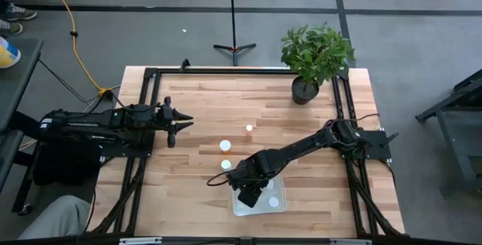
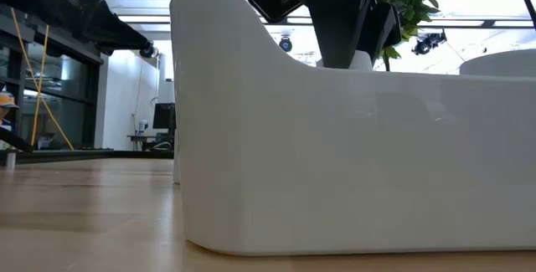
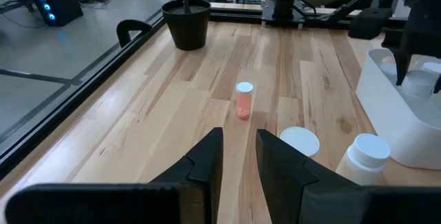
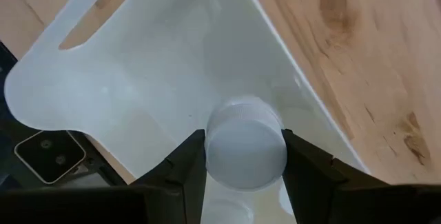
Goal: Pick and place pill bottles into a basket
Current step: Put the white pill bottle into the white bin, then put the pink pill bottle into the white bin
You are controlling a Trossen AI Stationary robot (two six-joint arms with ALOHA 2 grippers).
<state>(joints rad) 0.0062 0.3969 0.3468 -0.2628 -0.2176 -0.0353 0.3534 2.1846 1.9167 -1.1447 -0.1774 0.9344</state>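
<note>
The basket [image 1: 260, 198] is a shallow white tray near the table's front edge; its wall fills the low view [image 2: 335, 155]. My right gripper [image 1: 248, 192] reaches down into it, shut on a white-capped pill bottle [image 4: 244, 147]. Another white cap [image 1: 273, 202] shows inside the tray. Two white bottles [image 1: 225, 145] [image 1: 226, 165] and an orange-tinged one [image 1: 249, 129] stand on the table left of and beyond the tray. The orange one also shows in the left wrist view [image 3: 244, 100]. My left gripper [image 1: 181, 122] hovers at the table's left, narrowly open and empty. My right gripper pinches the bottle between its two fingers [image 4: 187, 163], one on each side of the round body just under the cap [image 4: 275, 148]. The fingers come from above, pointing down into the tray. Whether the bottle's base rests on the tray floor is hidden by the bottle itself.
A black plant pot [image 1: 305, 89] with a leafy plant stands at the table's far right. Black frame rails [image 1: 147, 102] run along the table's left and right sides. Bare wood lies between my left gripper and the loose bottles.
</note>
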